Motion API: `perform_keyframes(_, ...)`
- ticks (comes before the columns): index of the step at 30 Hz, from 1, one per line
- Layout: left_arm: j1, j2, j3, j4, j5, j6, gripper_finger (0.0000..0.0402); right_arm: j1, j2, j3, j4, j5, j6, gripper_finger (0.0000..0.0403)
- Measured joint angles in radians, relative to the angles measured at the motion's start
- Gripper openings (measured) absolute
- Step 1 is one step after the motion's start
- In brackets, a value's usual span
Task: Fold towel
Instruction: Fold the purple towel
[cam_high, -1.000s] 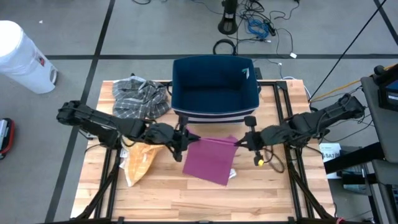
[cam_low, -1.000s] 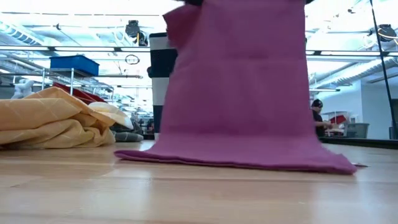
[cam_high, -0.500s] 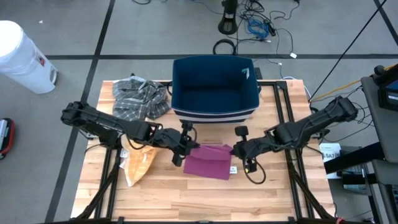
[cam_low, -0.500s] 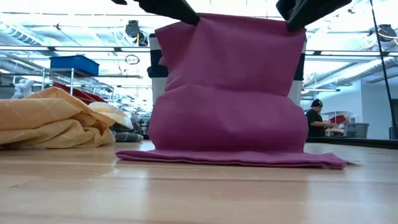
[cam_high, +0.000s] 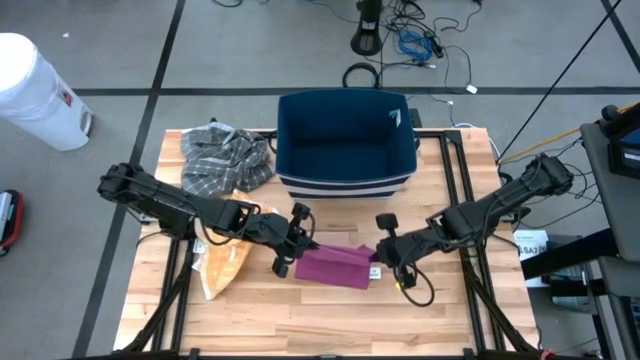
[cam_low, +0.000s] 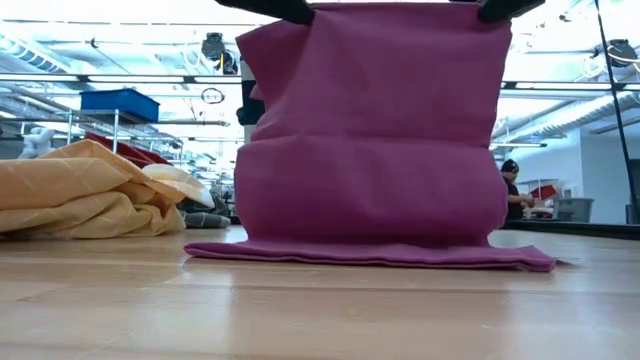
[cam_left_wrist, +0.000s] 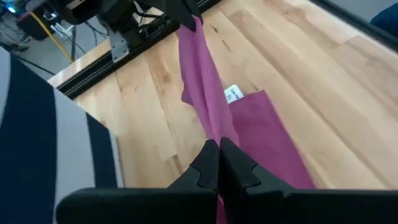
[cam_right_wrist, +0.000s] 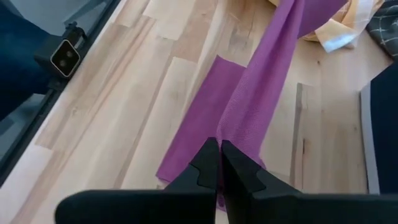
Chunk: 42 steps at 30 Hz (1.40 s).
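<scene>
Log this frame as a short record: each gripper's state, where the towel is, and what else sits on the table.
left gripper: shut on the purple towel's left top corner
right gripper: shut on its right top corner
purple towel: upper edge held up between both grippers, lower part lying flat on the table
yellow cloth: bunched, left of the towel
plaid cloth: crumpled, far left corner
blue bin: behind the towel
</scene>
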Motion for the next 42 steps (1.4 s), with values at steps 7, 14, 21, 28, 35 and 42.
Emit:
perform_keyframes(7,0.0,0.043,0.0,-0.007,0.047,-0.052,0.0001,0.01,0.0,0.001,-0.005,-0.007,0.036,0.0)
perform_keyframes(14,0.0,0.116,0.0,-0.018,0.047,-0.072,0.0001,0.009,0.049,0.001,-0.01,-0.03,0.067,0.0)
perform_keyframes(21,0.0,0.122,0.0,-0.02,0.04,-0.072,0.0001,0.008,0.125,0.001,-0.008,-0.03,0.058,0.0)
perform_keyframes(28,0.0,0.122,0.0,-0.02,0.042,-0.072,0.0001,0.008,0.133,0.001,-0.005,-0.029,0.051,0.0)
perform_keyframes(35,0.0,0.122,0.0,-0.017,0.038,-0.046,0.0001,0.022,0.133,0.001,0.002,-0.026,0.046,0.0)
perform_keyframes(42,-0.023,0.099,0.0,0.031,-0.106,0.037,0.0001,0.035,0.071,0.001,0.028,-0.028,0.004,0.0)
